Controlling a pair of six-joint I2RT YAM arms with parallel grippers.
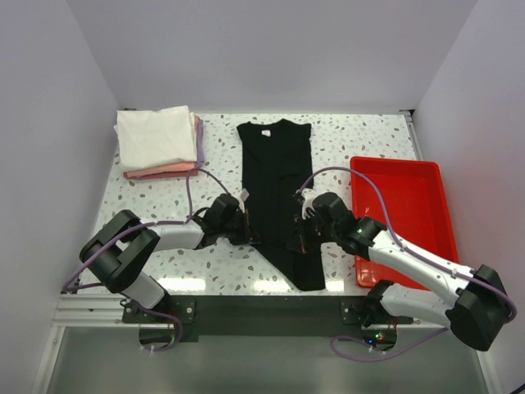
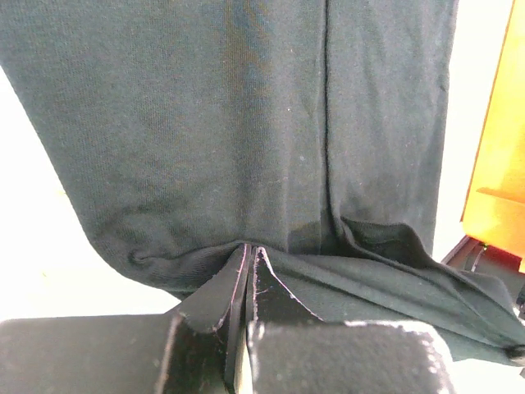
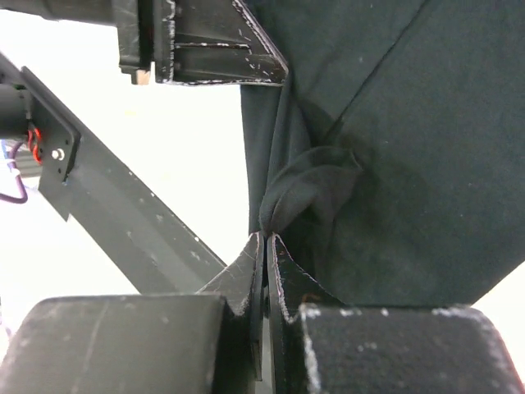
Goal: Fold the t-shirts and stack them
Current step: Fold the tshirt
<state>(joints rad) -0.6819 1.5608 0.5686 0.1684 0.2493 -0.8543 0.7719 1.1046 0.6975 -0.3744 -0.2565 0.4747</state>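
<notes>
A large black t-shirt [image 1: 277, 176] lies in the middle of the table as a long narrow strip, collar at the far end. My left gripper [image 1: 245, 223] is shut on its left edge near the lower part. My right gripper [image 1: 299, 220] is shut on the right edge opposite. In the left wrist view the closed tips [image 2: 248, 251] pinch a ridge of the black t-shirt [image 2: 246, 123]. The right wrist view shows my closed tips [image 3: 267, 239] with a bunched fold of the black t-shirt [image 3: 410, 164] in them. Folded white [image 1: 154, 135], pink [image 1: 160, 171] and lavender [image 1: 200, 146] t-shirts are stacked at the far left.
A red plastic tray [image 1: 406, 215] stands at the right, close to the right arm, and it shows at the right edge of the left wrist view [image 2: 502, 148]. The speckled table [image 1: 164, 205] is bounded by white walls. The table's dark front rail crosses the right wrist view.
</notes>
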